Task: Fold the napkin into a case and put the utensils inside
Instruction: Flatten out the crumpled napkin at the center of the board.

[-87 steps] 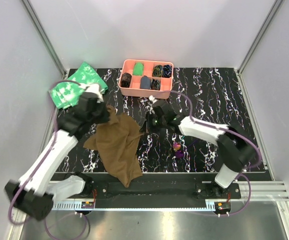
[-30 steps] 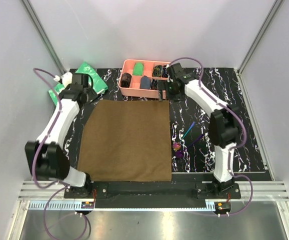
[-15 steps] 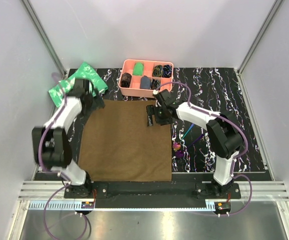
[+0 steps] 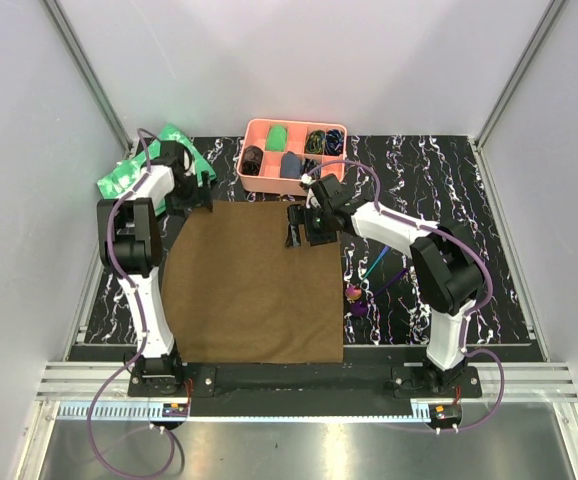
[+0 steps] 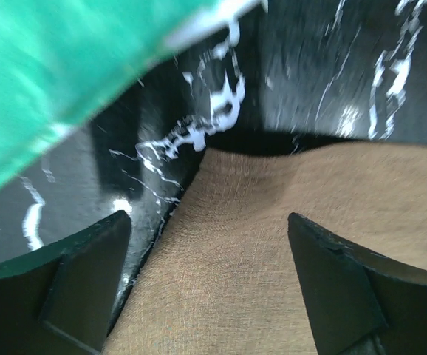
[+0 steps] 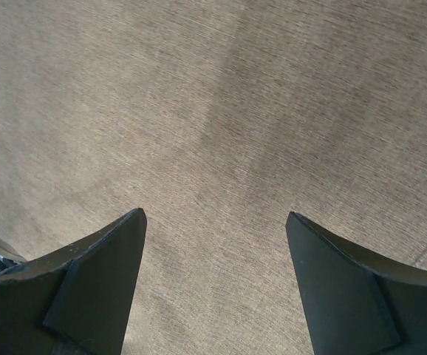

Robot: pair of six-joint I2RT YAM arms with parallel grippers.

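Lying flat and fully spread on the table (image 4: 429, 190), your napkin (image 4: 254, 290) shows no fold, so all the folding is left to do. The utensils (image 4: 369, 275) wait loose at its 3 o'clock. Your left gripper (image 4: 191, 200) hangs parted and empty over the 11 o'clock corner, and your right gripper (image 4: 297, 228) does likewise near 1 o'clock. No brand, label or writing is legible.

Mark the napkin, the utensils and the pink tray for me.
napkin (image 4: 254, 285), top external view, middle of the flat brown cloth.
utensils (image 4: 355, 296), top external view, purple and pink-red ends beside the napkin.
pink tray (image 4: 269, 186), top external view, its near wall.
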